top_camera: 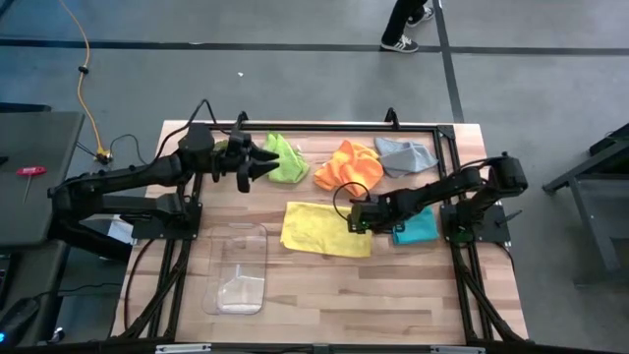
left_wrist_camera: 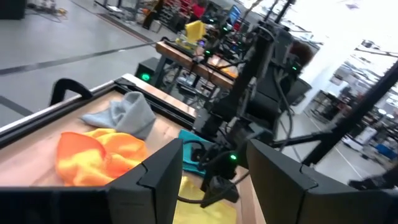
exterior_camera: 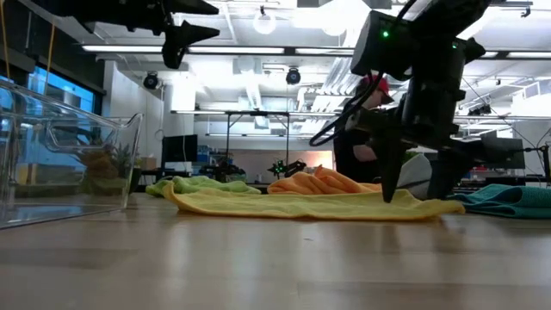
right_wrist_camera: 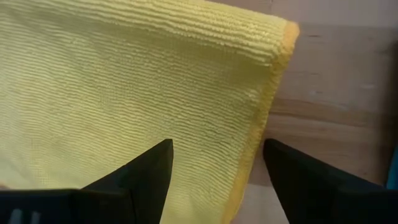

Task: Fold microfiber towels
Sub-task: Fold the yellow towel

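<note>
Wooden tabletop (top_camera: 324, 285) carries the yellow towel (top_camera: 324, 228) spread at its middle. Right tool (top_camera: 356, 222), released and empty, straddles the towel's right edge from above, nearer than the left tool (top_camera: 263, 160), which hangs spread over the lime green towel (top_camera: 287, 162).

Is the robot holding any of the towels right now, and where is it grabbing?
Nothing is held. The right tool is open, straddling the yellow towel's edge near a corner. The left tool hangs open in the air.
</note>
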Controlling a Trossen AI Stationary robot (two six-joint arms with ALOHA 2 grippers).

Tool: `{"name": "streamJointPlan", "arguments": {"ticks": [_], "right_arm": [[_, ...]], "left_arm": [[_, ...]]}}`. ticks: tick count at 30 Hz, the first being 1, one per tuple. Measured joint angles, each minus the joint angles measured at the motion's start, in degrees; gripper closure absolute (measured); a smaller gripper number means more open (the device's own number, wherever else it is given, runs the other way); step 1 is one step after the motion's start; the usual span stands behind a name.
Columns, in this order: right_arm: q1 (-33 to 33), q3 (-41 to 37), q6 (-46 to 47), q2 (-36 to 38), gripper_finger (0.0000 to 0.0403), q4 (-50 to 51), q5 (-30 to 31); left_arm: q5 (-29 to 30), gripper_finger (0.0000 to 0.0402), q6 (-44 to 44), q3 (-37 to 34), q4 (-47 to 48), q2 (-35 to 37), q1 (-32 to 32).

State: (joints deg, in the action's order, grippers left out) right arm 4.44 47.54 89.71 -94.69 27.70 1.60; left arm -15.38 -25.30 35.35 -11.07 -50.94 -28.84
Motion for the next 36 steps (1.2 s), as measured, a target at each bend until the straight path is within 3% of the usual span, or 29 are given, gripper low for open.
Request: {"name": "streamJointPlan", "arguments": {"ticks": [6,16,23,27,31,36], "right_arm": [[0.0,-0.2,-0.9,-1.2,0.0205,0.2,1.6],[0.2,-0.3,-4.6,-2.3,0.0388,1.2,6.2],[-0.2,-0.4,-10.1,-1.0,0.0400,3.3,8.3],[-0.7,-1.1,-10.3,3.3,0.0402,11.9,13.2],[-1.2,-0.6,-10.9,8.7,0.0402,16.2,13.2],[-2.2,-0.6,-11.7,13.4,0.0402,12.2,11.7]], "left_arm": [[1.3,0.0234,0.0,0.0,0.0,0.0,0.0],[2.2,0.0234,-1.7,0.0,0.1,0.0,0.0],[2.8,0.0234,-2.3,0.0,0.1,0.0,0.0],[2.8,0.0234,-2.6,0.0,0.1,0.0,0.0],[2.8,0.0234,-2.6,0.0,0.2,0.0,0.0],[2.8,0.0234,-1.7,0.0,0.6,-0.1,0.0]]}}
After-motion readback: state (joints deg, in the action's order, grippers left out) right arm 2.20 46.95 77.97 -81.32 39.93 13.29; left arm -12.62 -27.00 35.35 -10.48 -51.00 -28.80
